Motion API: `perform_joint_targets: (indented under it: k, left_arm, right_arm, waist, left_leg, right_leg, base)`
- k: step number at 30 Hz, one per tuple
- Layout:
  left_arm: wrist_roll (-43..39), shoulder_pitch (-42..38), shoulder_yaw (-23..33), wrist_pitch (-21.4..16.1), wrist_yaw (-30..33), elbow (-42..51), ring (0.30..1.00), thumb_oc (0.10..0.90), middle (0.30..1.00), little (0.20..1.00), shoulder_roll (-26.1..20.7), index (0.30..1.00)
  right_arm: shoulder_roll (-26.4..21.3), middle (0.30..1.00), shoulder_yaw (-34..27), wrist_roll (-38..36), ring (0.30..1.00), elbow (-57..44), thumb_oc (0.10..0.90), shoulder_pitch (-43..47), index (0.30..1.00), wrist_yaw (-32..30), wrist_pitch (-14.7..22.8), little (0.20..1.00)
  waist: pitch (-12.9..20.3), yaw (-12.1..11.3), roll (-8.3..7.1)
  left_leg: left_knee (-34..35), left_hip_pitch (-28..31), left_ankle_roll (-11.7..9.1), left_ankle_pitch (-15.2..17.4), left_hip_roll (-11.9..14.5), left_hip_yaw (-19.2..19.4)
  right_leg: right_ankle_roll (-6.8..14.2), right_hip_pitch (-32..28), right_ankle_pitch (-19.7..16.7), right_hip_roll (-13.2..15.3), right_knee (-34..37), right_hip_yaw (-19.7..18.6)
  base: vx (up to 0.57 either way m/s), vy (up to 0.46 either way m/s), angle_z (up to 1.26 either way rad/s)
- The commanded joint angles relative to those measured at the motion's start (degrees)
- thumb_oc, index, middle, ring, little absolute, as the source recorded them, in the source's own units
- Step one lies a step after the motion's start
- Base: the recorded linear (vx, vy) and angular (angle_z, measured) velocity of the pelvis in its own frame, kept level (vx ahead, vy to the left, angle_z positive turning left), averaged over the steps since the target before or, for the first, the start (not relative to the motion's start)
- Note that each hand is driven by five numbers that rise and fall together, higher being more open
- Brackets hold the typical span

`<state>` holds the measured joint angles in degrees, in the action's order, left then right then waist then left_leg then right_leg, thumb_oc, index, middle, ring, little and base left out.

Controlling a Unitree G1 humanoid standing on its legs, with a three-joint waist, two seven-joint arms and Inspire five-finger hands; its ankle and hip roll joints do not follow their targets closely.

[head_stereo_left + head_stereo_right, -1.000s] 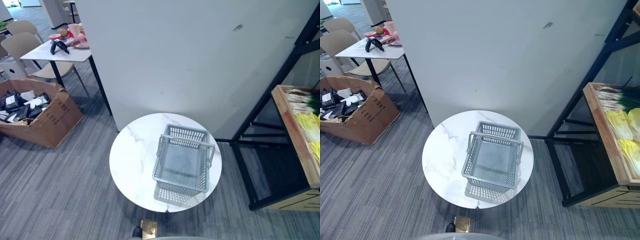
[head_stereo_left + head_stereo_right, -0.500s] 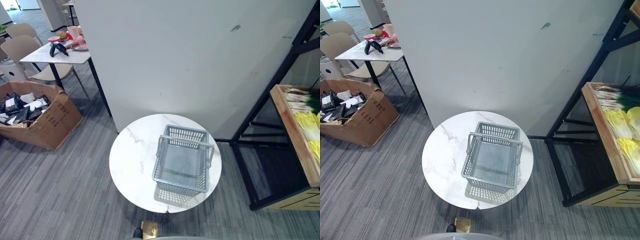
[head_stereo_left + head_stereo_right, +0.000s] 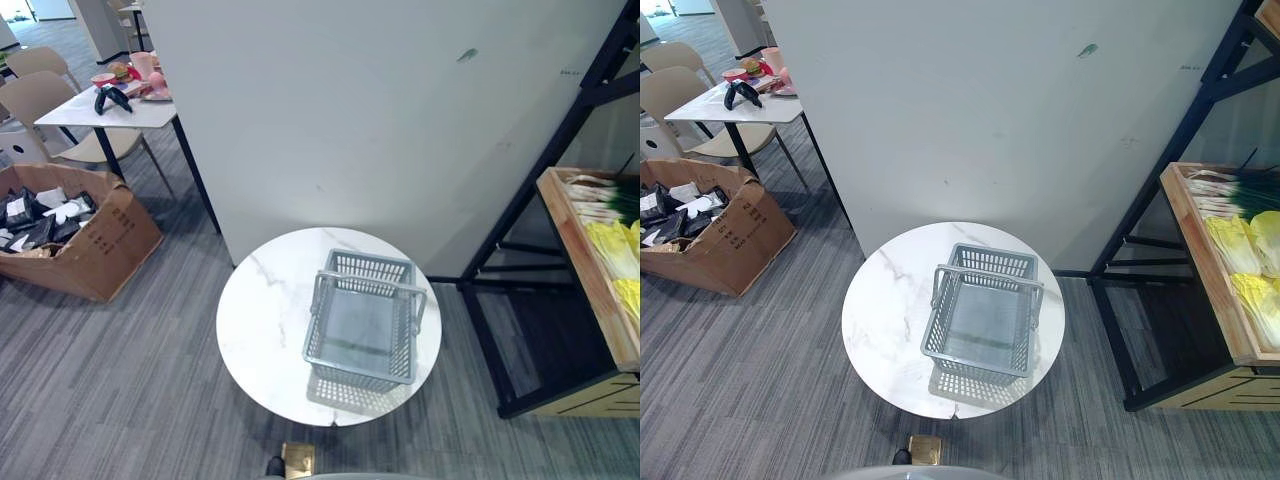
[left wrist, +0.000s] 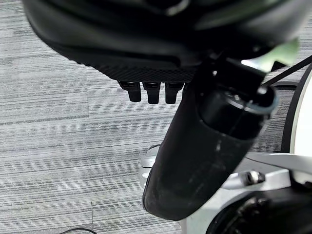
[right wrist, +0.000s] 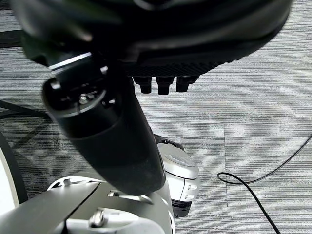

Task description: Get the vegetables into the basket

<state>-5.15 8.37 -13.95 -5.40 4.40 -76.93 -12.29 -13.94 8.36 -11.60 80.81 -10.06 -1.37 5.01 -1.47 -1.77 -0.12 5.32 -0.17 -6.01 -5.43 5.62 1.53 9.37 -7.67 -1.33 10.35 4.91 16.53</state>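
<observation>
Well, a grey plastic basket (image 3: 365,332) sits with nothing in it on the round white marble table (image 3: 265,330), toward the table's right side, handles up. Behind it stands a white partition wall (image 3: 380,120). Off to the right, a black metal rack (image 3: 1160,250) holds a wooden crate (image 3: 1205,270) with yellowish leafy vegetables (image 3: 1245,265) and green onions (image 3: 1230,188), well apart from the basket. A cardboard box (image 3: 85,235) sits far left.

Both hands hang low over grey carpet: left hand (image 4: 195,161) and right hand (image 5: 112,131), fingers relaxed, holding nothing, far from the vegetables.

Since a second ago, nothing on the table has moved.
</observation>
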Motion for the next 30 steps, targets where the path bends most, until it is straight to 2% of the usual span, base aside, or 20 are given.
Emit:
perform_joint_targets:
  k: [1,18,19,23,25,30]
  left_arm:
    - [-2.0,-8.7,0.0,-2.6,-1.3,-0.4,1.000,0.900,1.000,1.000,3.5,1.000]
    - [-3.2,-9.4,0.6,-2.3,-1.2,-0.2,1.000,0.900,1.000,1.000,3.1,1.000]
    - [-3.4,-9.7,0.3,-1.8,-1.5,-0.3,1.000,0.900,1.000,1.000,2.0,1.000]
    - [-6.6,-10.7,1.0,-2.1,-0.5,0.5,1.000,0.900,1.000,1.000,1.9,1.000]
    - [-8.0,-11.0,1.1,-2.1,0.0,-0.7,1.000,0.900,1.000,1.000,2.4,1.000]
    - [-5.9,-11.0,-0.2,-2.0,0.2,-0.8,1.000,0.900,1.000,1.000,2.6,1.000]
  right_arm:
    - [2.7,1.000,1.3,0.1,1.000,-0.7,0.900,4.2,1.000,0.7,0.6,1.000]
    - [2.2,1.000,2.5,1.1,1.000,-2.4,0.900,6.1,1.000,0.4,0.8,1.000]
    - [0.6,1.000,5.0,3.6,1.000,-4.8,0.900,8.2,1.000,-0.3,0.9,1.000]
    - [0.2,1.000,4.9,2.5,1.000,-6.1,0.900,9.5,1.000,-1.0,1.2,1.000]
    - [0.3,1.000,4.9,1.3,1.000,-6.6,0.900,9.3,1.000,-0.9,1.1,1.000]
    - [0.7,1.000,4.9,0.2,1.000,-7.3,0.900,8.5,1.000,-0.9,1.2,1.000]
  waist:
    - [-3.3,-0.8,-1.75]
    - [-4.6,0.5,-2.04]
    - [-6.3,2.1,-2.18]
    - [-8.1,3.1,-1.42]
    - [-8.3,4.3,-0.83]
    - [-7.9,5.8,-0.73]
  left_leg:
    - [-0.3,2.6,-0.4,2.0,-0.3,0.6]
    - [-0.3,2.4,-0.7,1.8,0.1,1.9]
    - [-0.3,2.7,-0.7,1.4,0.1,3.5]
    - [-0.3,2.9,-0.6,1.6,-0.1,4.5]
    - [-0.3,3.1,-0.6,1.8,-0.3,5.7]
    - [-0.3,3.4,-0.5,2.0,-0.1,7.4]
  right_leg:
    - [1.2,3.2,-5.9,1.8,0.1,-1.7]
    - [0.9,4.4,-6.4,1.5,0.1,-3.3]
    - [0.4,5.7,-6.8,1.5,-0.7,-6.2]
    - [0.6,6.5,-7.4,1.8,-0.8,-7.4]
    - [0.6,6.7,-7.6,2.0,-0.5,-8.2]
    - [0.5,7.4,-7.7,1.9,-0.4,-9.8]
  base:
    - [0.00,0.000,0.00]
    - [-0.01,0.000,-0.04]
    - [-0.10,0.012,-0.06]
    - [-0.07,0.006,-0.47]
    - [-0.01,-0.016,-0.19]
    - [0.00,-0.016,-0.15]
